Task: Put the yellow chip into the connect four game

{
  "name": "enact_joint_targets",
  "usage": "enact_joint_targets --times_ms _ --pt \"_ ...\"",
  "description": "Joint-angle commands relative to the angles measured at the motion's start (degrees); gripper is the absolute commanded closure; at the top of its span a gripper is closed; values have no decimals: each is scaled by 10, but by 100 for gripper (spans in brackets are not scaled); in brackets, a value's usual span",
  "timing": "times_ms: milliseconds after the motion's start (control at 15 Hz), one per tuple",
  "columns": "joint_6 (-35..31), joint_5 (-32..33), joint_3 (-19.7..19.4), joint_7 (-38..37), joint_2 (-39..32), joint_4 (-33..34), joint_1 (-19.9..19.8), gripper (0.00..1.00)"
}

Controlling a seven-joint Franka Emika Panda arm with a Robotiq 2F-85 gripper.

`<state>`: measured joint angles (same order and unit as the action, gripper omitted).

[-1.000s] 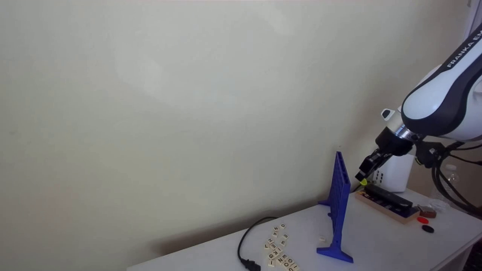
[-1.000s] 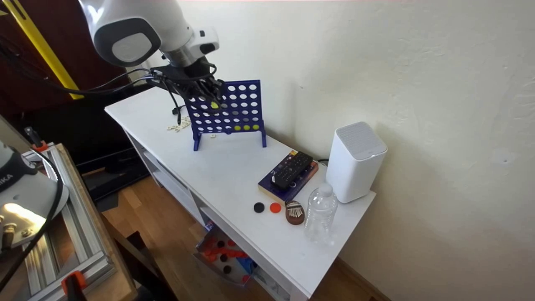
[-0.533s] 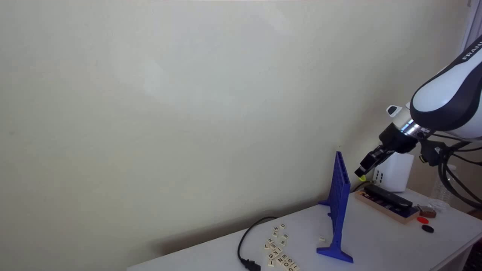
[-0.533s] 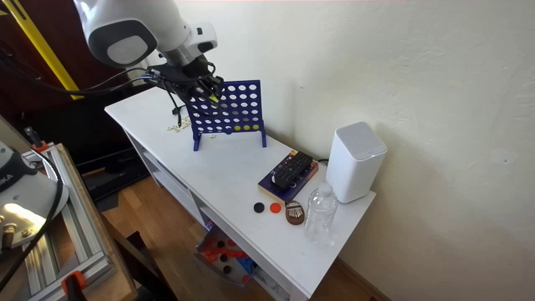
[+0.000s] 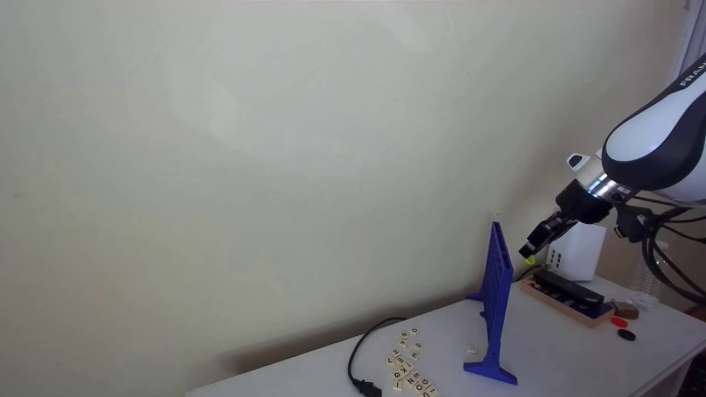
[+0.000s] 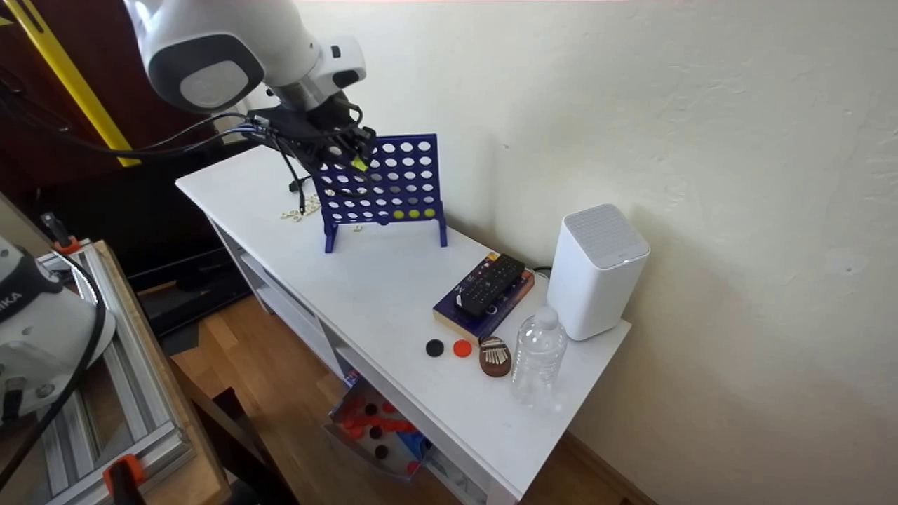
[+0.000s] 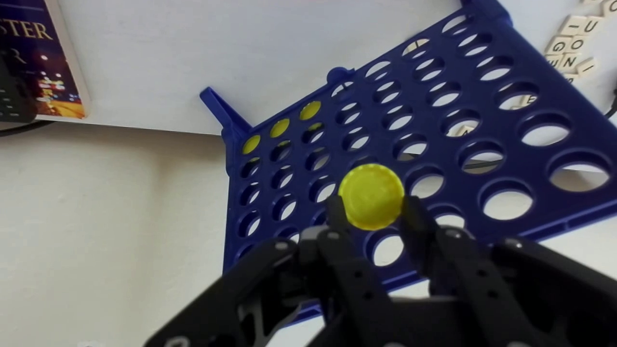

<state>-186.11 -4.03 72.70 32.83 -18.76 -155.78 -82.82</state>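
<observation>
My gripper [image 7: 374, 208] is shut on the yellow chip [image 7: 371, 190], held by its edges between the fingertips with its flat face to the wrist camera. The chip hangs below the gripper in both exterior views [image 5: 530, 260] [image 6: 359, 164]. The connect four game [image 5: 499, 298] stands upright, a blue board with round holes [image 6: 400, 169]. In an exterior view the chip is beside the board, apart from it, below its top corner height. The board fills much of the wrist view [image 7: 372, 116] behind the chip. Three yellow chips [image 7: 279, 127] sit in its bottom row at one end.
A book [image 6: 449, 307] with a black remote [image 6: 490, 284] on it, a white box [image 6: 596, 280], a clear bottle [image 6: 539, 358], a thumb piano [image 6: 494, 358], a red chip [image 6: 462, 348] and a black chip [image 6: 434, 348] are on the white table. Letter tiles [image 5: 404, 370] and a plug [image 5: 367, 387] lie behind the board.
My gripper has risen a little with the yellow chip, and the arm has drawn back slightly. In the last half second it has barely moved. The board has not moved.
</observation>
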Motion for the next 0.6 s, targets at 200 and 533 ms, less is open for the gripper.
enact_joint_targets --times_ms 200,533 --pt "-12 19 30 20 -30 -1 -41 92" --pt "2 31 59 50 -68 2 -83 92"
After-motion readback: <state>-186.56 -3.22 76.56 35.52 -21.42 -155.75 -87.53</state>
